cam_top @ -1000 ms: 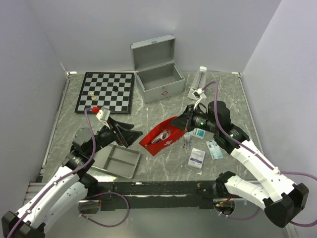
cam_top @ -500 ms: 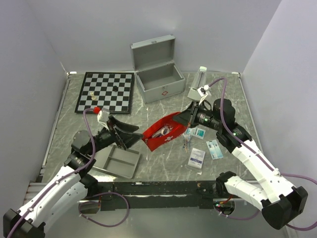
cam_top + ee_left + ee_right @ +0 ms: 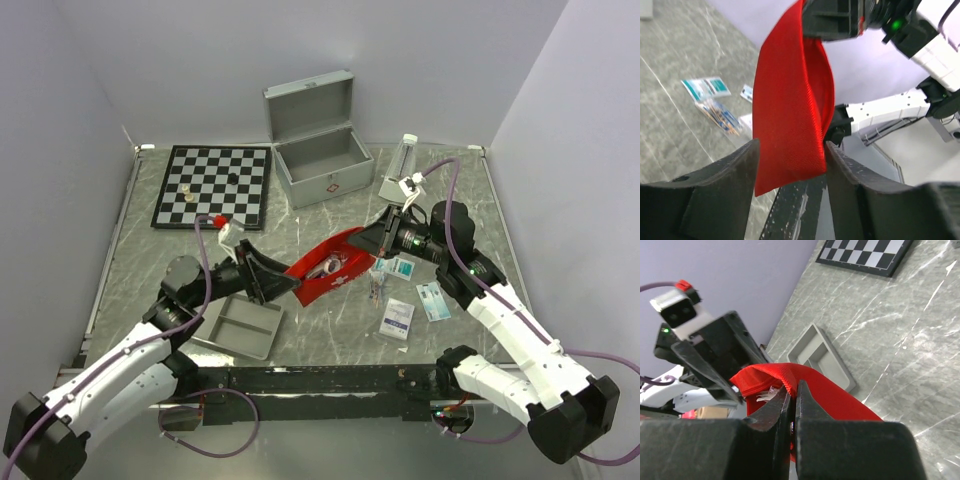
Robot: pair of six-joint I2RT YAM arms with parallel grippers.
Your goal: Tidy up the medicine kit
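At the back of the bench: one medicine kit, lid up, standing just beside one chessboard.
Mid-bench, lifted: one red pouch, strung between the two claws.
Near edge, left: one grey tray with three compartments.
Right side: three flat packets, lying apart from one another.
Left claw: about half wide, its fingers flanking the pouch's near end; whether it pinches yet, cannot tell.
Right claw: clamped tight on the pouch's far rim.
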